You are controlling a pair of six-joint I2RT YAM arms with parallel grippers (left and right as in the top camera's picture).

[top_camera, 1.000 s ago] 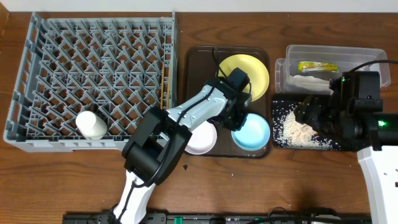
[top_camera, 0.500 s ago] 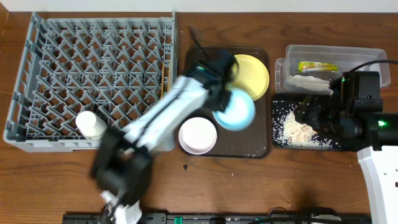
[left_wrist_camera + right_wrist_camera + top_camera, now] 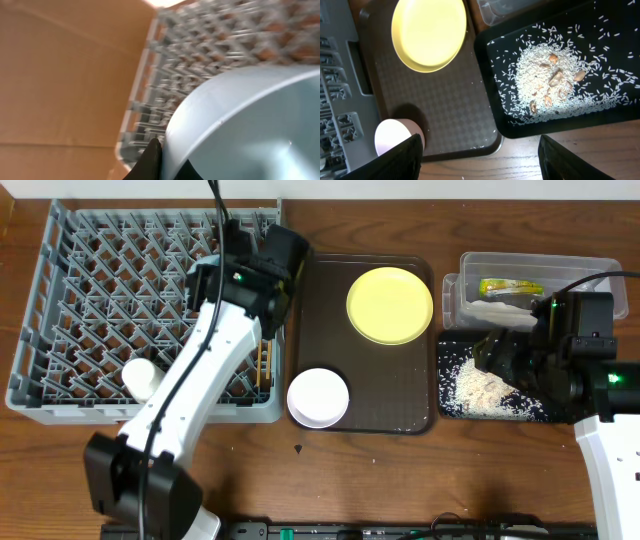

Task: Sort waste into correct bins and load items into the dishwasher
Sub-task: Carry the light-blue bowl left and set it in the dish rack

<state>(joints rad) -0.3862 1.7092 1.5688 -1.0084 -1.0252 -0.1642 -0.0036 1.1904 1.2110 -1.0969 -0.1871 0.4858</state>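
Note:
My left gripper point(image 3: 167, 161) is shut on the rim of the light blue bowl point(image 3: 250, 120) and holds it over the grey dish rack point(image 3: 60, 300), near the rack's far right corner point(image 3: 200, 45). In the overhead view my left wrist point(image 3: 255, 265) hides the bowl. The yellow plate point(image 3: 390, 305) and pink bowl point(image 3: 318, 397) sit on the brown tray point(image 3: 410, 415). The white cup point(image 3: 147, 380) lies in the rack. Chopsticks point(image 3: 265, 362) stand along the rack's right wall. My right gripper point(image 3: 480, 150) is open and empty over the black tray point(image 3: 615, 120) of rice scraps point(image 3: 545, 80).
The clear tub point(image 3: 590, 270) at the back right holds the green-and-yellow wrapper point(image 3: 510, 287) and the white napkin point(image 3: 495, 315). The right wrist view also shows the yellow plate point(image 3: 429, 35), pink bowl point(image 3: 392, 137) and brown tray point(image 3: 445, 100). The table's wooden front strip lies below.
My left gripper lifted the blue bowl off the brown tray and carried it left and back over the dish rack. The right arm has not moved.

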